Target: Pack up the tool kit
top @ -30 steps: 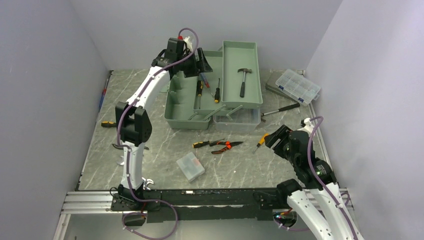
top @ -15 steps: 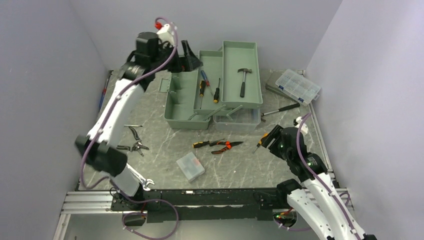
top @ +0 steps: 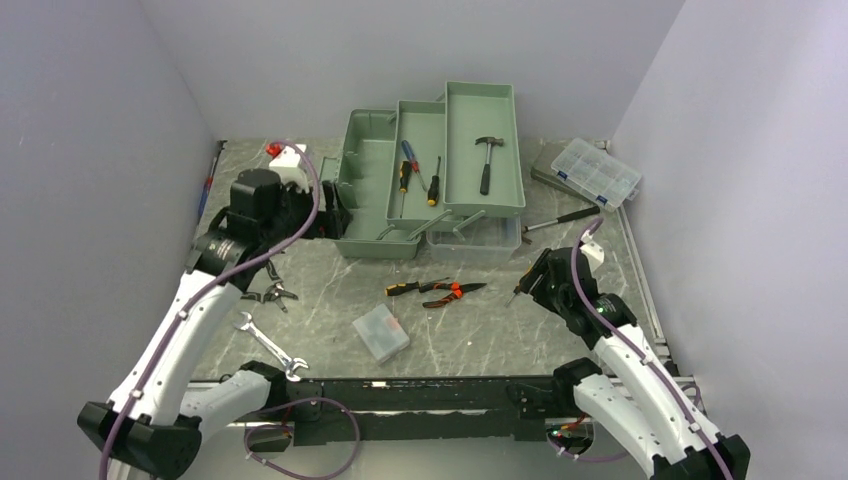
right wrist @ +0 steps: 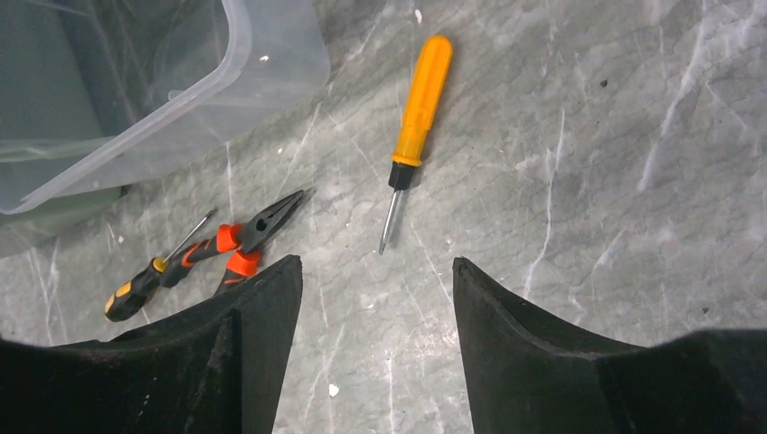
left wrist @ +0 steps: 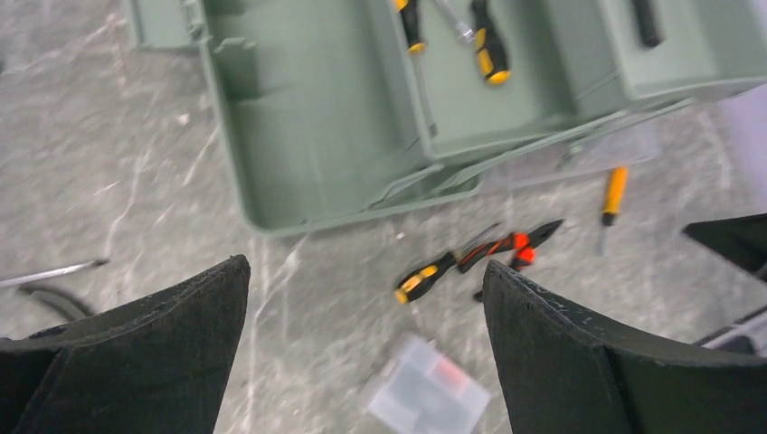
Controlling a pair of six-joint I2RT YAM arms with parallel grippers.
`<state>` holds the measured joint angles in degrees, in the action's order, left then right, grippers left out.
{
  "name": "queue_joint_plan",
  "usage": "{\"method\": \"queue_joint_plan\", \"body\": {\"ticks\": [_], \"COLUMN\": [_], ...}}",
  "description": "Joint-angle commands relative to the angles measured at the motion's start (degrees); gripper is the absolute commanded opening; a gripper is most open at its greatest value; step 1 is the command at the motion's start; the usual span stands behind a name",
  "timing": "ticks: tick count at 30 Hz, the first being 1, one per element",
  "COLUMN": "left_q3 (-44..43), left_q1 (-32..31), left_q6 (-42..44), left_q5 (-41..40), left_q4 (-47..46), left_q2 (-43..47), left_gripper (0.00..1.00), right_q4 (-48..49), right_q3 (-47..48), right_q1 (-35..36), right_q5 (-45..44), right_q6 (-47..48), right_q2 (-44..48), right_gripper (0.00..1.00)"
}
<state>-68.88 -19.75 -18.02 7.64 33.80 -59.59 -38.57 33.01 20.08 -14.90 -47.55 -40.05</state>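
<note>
Tool kit (top: 420, 190): green box, open at the back of the table (top: 480, 330) with its tiers spread. Screwdrivers (top: 401, 177) lie in the middle tier and a hammer (top: 487, 160) in the top one.
Right hand (right wrist: 375, 267): fingers apart, holding nothing, low over the table.
Orange screwdriver (right wrist: 416, 127): lies flat just ahead of that hand, tip toward it, handle away, slightly slanted. It looks like the next pick.
Grip: reach past the thin shaft and close across the thick handle, fingers square to its length. A hold on the shaft would likely roll or pivot.
Clearance: the clear tray (right wrist: 136, 90) and the pliers (right wrist: 249, 231) lie near on one side, so keep off both.
Left hand (left wrist: 366, 267): fingers apart, holding nothing, above the table by the box's near corner.
Unpacked: pliers, small clear case (top: 381, 333), wrench (top: 268, 342).
</note>
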Motion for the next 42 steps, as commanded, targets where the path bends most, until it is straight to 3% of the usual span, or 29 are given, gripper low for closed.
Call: {"method": "queue_joint_plan", "body": {"ticks": [1,19,24,27,35,42], "left_q3": [3.6,20.9,22.6,22.7,23.4,23.4], "left_q1": [0.0,0.0,0.0,0.0,0.0,0.0], "left_q6": [5.1,6.4,6.4,6.5,6.3,6.5], "left_q5": [-7.4,-12.1,-12.0,-11.6,-11.0,-11.3], "left_q4": [1.2,0.3,-0.4,-0.1,-0.2,0.1], "left_q2": [6.7,23.7,25.9,26.2,27.4,27.9], "left_gripper": [0.99,0.99,0.99,0.99,0.99,0.99], "right_q4": [3.6,10.1,6.0,3.9,9.6,14.6], "right_q3": [0.8,5.9,10.7,12.2,11.2,11.1], "right_q1": [0.0,-0.3,-0.7,-3.8,-14.6,-16.9], "right_q5": [-2.5,2.0,-1.3,-2.9,6.3,12.4], "right_q6": [0.8,0.4,-0.1,0.3,3.1,3.0], "right_q2": [-2.0,-16.5,-21.7,-23.5,-26.2,-34.0], "right_gripper": [0.64,0.63,0.54,0.51,0.51,0.52]}}
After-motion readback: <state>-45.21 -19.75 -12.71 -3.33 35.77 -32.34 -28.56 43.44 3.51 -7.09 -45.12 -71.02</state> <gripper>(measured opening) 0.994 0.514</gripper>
